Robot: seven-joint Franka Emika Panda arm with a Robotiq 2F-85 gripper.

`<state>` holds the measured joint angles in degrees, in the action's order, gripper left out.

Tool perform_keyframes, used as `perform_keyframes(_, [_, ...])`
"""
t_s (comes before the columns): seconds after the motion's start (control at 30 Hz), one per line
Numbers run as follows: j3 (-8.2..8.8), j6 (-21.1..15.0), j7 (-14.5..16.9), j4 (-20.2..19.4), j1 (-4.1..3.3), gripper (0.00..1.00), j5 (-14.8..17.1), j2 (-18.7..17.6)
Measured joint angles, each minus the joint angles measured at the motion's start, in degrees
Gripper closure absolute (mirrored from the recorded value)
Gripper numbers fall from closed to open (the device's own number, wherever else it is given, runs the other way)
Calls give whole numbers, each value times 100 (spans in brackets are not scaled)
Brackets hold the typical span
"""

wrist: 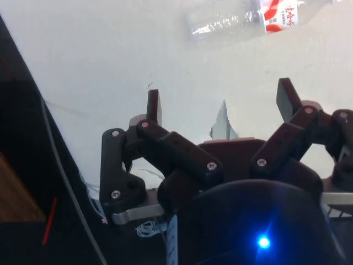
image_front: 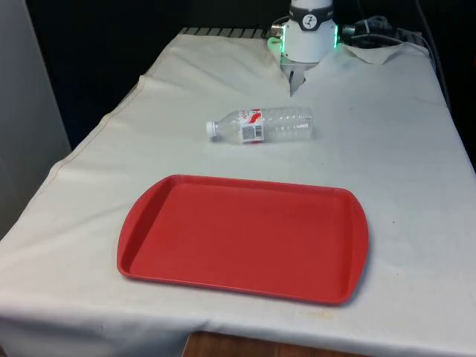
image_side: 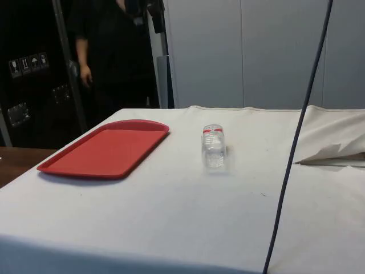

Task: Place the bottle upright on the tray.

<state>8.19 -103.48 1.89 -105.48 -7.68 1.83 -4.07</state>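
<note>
On the white cloth of the desk, between the robot's end and the tray, the clear plastic bottle lies on its side, not standing. Its white cap points toward nine o'clock in the front view, and a label with red print wraps the part nearest the cap. From the side camera the bottle is seen end-on, with the red of the label showing at its far end; it looks empty, though I can't be sure from here.

At six o'clock from the bottle in the front view sits the red tray, flat on the cloth, well apart from the bottle. In the side view the tray lies at nine o'clock from the bottle.

At twelve o'clock from the bottle, the gripper hangs above the cloth near the robot's base, apart from the bottle. From the wrist the fingers are spread wide with nothing between them, and the bottle lies beyond their tips.

A person in dark clothing stands behind the tray's end of the desk, a hand hanging down.
</note>
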Motion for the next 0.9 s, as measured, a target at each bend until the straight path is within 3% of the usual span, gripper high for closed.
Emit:
perform_keyframes(0.37, [0,-74,0,-166,6,0,0,-17])
perform_keyframes(0.9, [-23,-390,0,-779,6,0,-189,350])
